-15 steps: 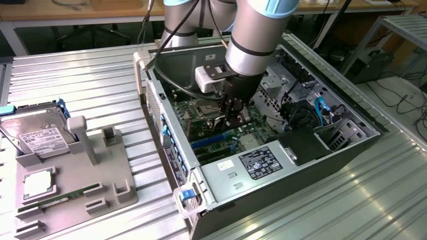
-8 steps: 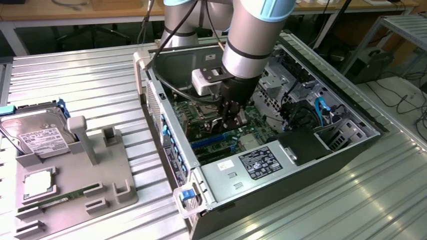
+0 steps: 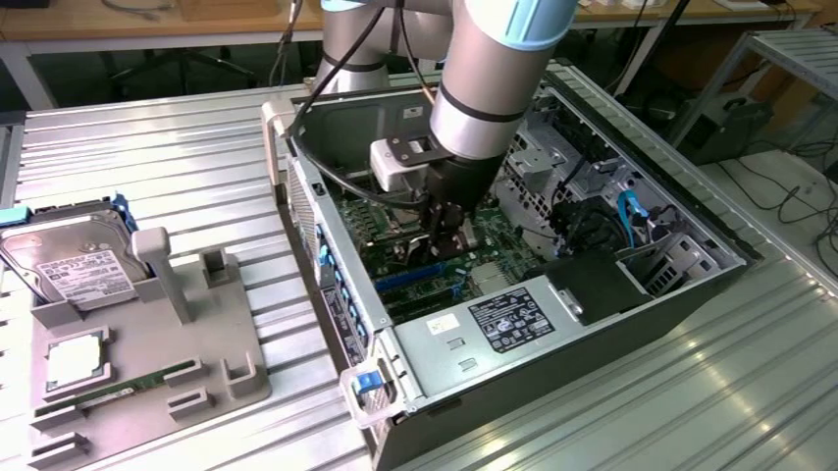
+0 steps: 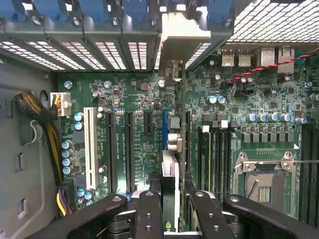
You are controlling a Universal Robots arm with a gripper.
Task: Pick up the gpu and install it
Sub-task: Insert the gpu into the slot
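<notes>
held edge-on between the fingers of the gripper (image 4: 171, 209), down inside the open computer case (image 3: 681, 324): the gpu (image 4: 170, 144), seen in the wrist view as a thin upright slab running from the fingertips (image 4: 149, 209) toward the rear slot openings, with its silver end bracket (image 4: 182, 35) up against the case's back wall. clamped partway shut on the card's top edge, one finger on each face. standing over the motherboard (image 4: 134, 99), in line with the blue expansion slot (image 4: 164, 127), between the black slots and the empty cpu socket (image 4: 264, 184); cannot tell whether seated or merely resting on the slot. in the exterior view, gripper (image 3: 446, 240) low over the board, well apart from the grey fixture tray (image 3: 235, 402) with the hard drive (image 3: 66, 260) and ram stick (image 3: 125, 385) on it. probably light and stiff, a flat rigid board that will not flex much but fragile all the same: exposed components on the green face, delicate contact edge below. smooth faces, likely slippery under a pinch. best taken along the bare upper edge, near mid-length, away from chips and connector, kept square to the slot to avoid twisting.
</notes>
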